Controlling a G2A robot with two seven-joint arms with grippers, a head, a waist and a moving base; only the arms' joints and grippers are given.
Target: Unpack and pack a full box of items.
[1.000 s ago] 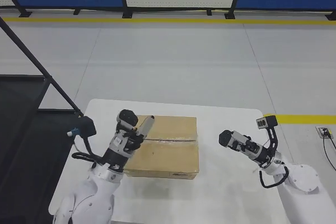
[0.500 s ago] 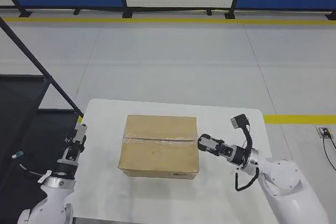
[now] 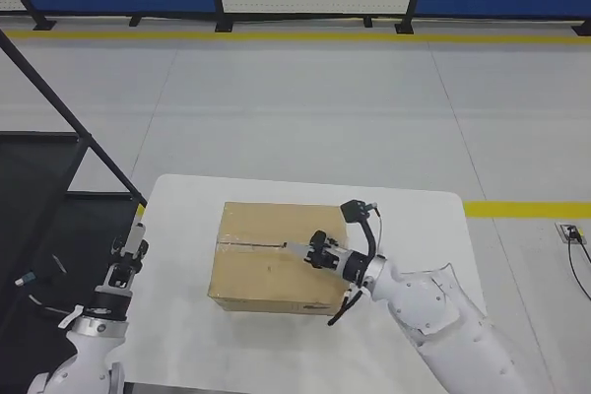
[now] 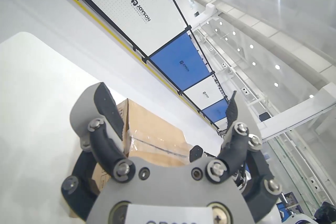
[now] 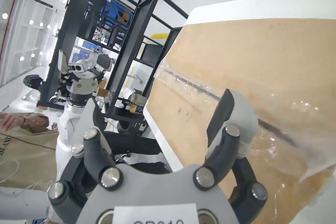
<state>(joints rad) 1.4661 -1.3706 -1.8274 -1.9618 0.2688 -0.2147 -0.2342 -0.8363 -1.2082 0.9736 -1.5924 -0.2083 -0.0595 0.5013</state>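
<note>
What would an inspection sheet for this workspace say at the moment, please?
Surface: white table, with the box near its middle.
Job's things: cardboard box, closed, top seam sealed with clear tape.
Clutter: nothing seen.
Grippers: right gripper open over the taped seam, contact cannot be told; left gripper open at the table's left edge, apart from the box.
Cables: black cable on the floor to the right of the table.
Surroundings: black rack left of the table; yellow floor line on the right.
</note>
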